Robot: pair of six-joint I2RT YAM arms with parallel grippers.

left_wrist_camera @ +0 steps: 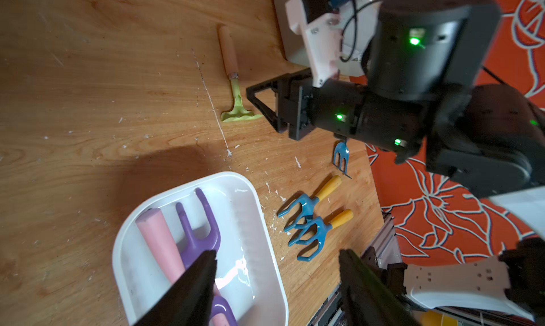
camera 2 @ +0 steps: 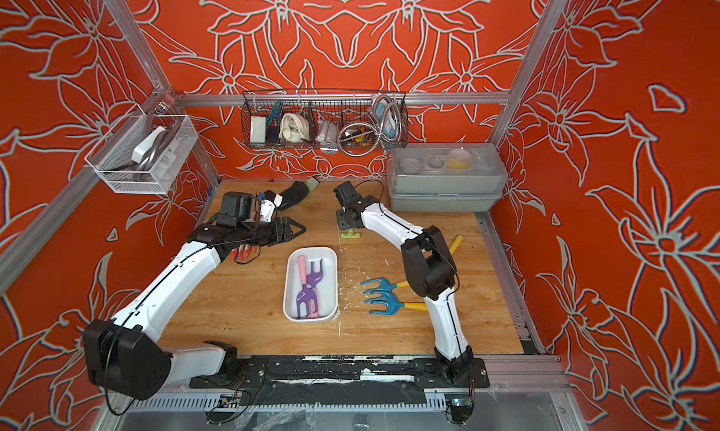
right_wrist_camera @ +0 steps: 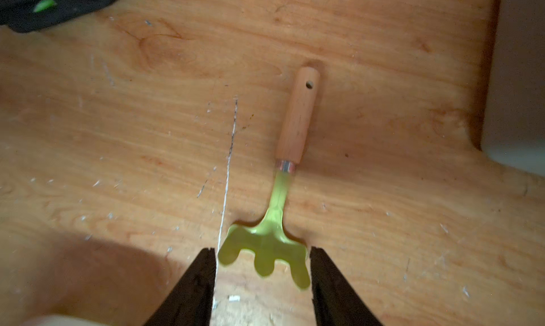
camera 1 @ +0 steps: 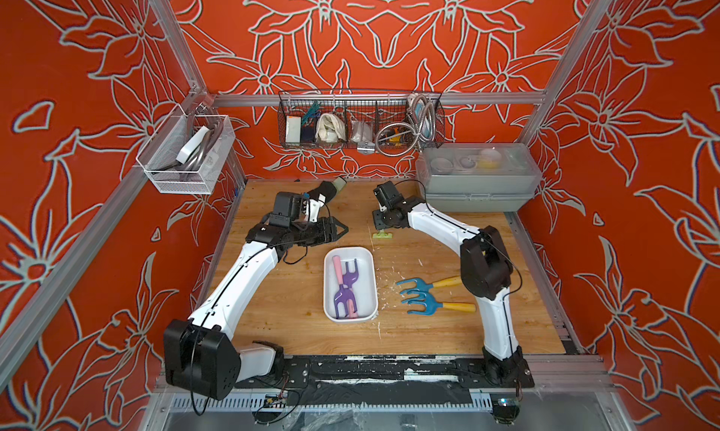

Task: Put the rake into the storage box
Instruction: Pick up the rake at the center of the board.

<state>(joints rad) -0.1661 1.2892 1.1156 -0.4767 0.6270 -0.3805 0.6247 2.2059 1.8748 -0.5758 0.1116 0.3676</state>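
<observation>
Green rake (right_wrist_camera: 282,186) between spread right hand (right_wrist_camera: 262,252), left hand (left_wrist_camera: 277,253) spread, blue rakes (camera 1: 413,288) beside storage box (camera 1: 366,288)

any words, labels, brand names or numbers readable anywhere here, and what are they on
No text can be read in any view.
Pale label on an item in the white mesh basket: print too small to read.
Storage box, green rake, grey case: no markings seen.
</observation>
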